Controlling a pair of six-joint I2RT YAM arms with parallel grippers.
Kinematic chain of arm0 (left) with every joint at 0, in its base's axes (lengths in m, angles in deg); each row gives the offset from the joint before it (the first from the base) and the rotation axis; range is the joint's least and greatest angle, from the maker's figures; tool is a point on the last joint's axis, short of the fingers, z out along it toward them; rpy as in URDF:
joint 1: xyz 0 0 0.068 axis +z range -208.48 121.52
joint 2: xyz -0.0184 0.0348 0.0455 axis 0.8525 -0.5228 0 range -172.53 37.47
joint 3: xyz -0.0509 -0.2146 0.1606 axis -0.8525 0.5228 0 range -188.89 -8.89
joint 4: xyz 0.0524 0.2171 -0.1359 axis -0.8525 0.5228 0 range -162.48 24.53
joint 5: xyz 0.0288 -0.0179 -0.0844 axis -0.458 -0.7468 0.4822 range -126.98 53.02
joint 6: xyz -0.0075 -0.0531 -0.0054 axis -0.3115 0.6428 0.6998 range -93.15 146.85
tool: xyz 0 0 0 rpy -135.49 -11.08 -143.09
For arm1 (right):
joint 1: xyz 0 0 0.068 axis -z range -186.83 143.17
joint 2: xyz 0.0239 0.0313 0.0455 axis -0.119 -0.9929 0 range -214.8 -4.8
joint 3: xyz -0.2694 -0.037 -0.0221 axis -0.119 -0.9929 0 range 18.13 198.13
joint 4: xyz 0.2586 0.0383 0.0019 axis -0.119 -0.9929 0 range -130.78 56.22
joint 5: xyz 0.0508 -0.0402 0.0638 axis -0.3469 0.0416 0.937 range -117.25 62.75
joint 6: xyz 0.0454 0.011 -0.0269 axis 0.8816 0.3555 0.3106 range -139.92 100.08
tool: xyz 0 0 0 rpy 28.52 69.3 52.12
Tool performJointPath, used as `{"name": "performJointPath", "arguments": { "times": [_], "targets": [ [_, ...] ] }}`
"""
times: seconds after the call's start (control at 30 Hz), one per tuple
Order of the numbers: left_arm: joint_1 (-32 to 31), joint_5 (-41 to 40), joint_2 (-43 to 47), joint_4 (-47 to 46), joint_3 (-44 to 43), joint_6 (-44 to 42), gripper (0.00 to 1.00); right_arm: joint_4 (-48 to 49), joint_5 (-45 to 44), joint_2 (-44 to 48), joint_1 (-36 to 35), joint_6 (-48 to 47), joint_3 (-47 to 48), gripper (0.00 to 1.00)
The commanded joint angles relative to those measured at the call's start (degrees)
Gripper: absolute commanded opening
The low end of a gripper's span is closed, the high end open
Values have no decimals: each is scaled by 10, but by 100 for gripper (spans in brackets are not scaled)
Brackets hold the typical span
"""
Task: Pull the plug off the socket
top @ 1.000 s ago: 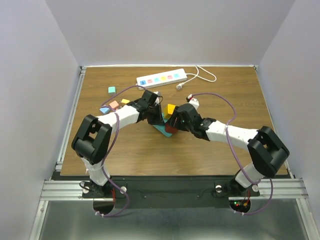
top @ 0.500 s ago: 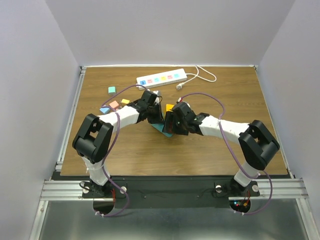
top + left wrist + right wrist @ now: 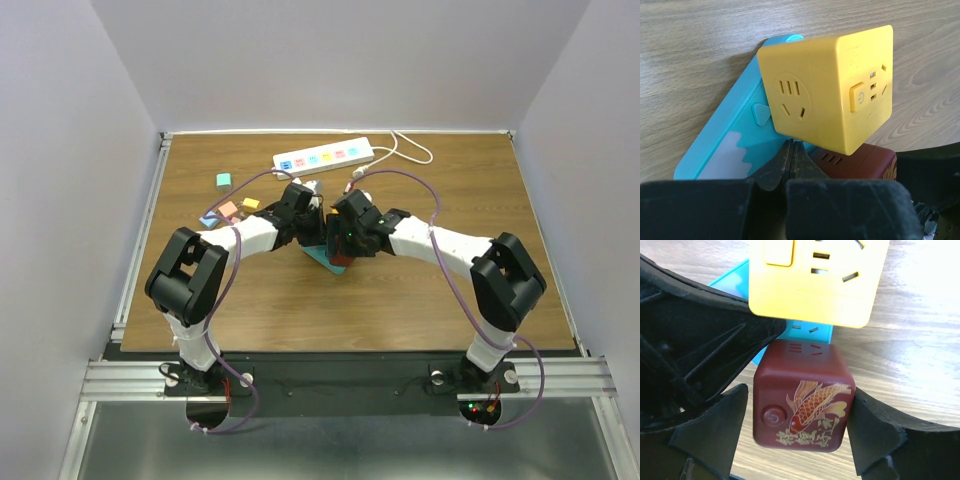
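The socket, a long white strip with pastel outlets, lies at the back of the table with nothing plugged in. Both arms meet at a flat teal block mid-table. On it stand a yellow cube plug and a dark red cube plug with a gold fish. My right gripper is open and straddles the red cube. Its right finger is against the cube and a thin gap shows on the left side. My left gripper is shut, with its tips on the teal block under the yellow cube.
Small coloured blocks lie left of the arms. The strip's thin white cord loops at the back right, and a small white plug lies loose near it. The left arm's black body crowds the red cube's left side.
My right arm has turned its gripper a little above the teal block, and its jaws have opened wider around the red cube. The left arm has stayed put.
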Motion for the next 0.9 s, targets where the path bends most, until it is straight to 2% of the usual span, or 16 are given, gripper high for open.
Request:
{"name": "performJointPath", "arguments": {
  "times": [0.0, 0.13, 0.17, 0.23, 0.57, 0.73, 0.87],
  "targets": [
    [-5, -30, -23, 90, 40, -21, 0, -21, -2, -25, -2, -30, 36, 75],
    [-6, -34, -28, 92, 44, -25, 0, -25, 6, -30, -2, -25, 37, 35],
    [-6, -35, -29, 92, 49, -25, 0, -26, 4, -30, -2, -26, 37, 15],
    [-7, -33, -31, 87, 55, -26, 0, -35, -4, -25, -3, -28, 51, 0],
    [-39, -46, -71, 38, 143, -20, 0, -85, -79, 30, 2, -38, 193, 0],
    [-46, -38, -91, 4, 172, -8, 0, -99, -93, 41, 10, -35, 194, 0],
    [-46, -47, -80, 11, 166, -7, 0, -132, -120, 68, 18, -21, 179, 1]
  ]
}}
